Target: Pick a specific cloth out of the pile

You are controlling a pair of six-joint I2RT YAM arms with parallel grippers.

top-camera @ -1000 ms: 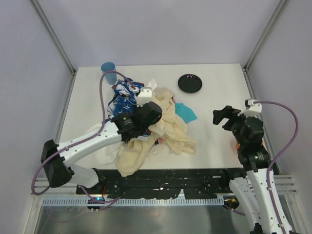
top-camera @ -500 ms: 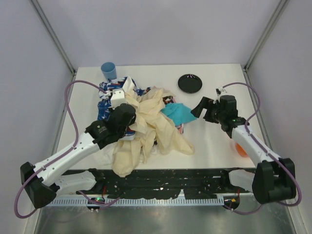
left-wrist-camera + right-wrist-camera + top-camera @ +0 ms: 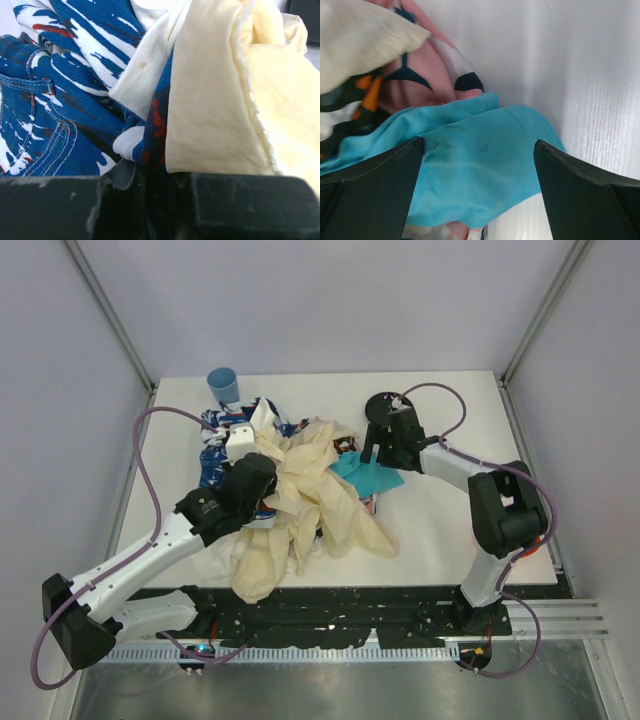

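Note:
The teal cloth (image 3: 366,473) lies flat on the table at the right edge of the pile (image 3: 300,490), partly under cream-beige fabric. In the right wrist view the cloth (image 3: 470,175) fills the space below my right gripper (image 3: 479,145), which is open, one finger at each side, close above it. From the top view that gripper (image 3: 373,452) hangs over the cloth's far end. My left gripper (image 3: 260,490) is sunk in the left of the pile. In the left wrist view it (image 3: 155,175) is shut on the blue-white-red patterned cloth (image 3: 75,115), with cream-beige cloth (image 3: 215,110) draped beside it.
A blue cup (image 3: 222,382) stands at the back left, just behind the pile. A black round dish (image 3: 385,405) sits at the back, partly hidden by my right arm. Pink-patterned fabric (image 3: 420,80) lies next to the teal cloth.
My right arm has swung in from the right side to over the teal cloth. My left gripper pulled the cream-beige fabric leftward, uncovering more teal, and has since stayed still.

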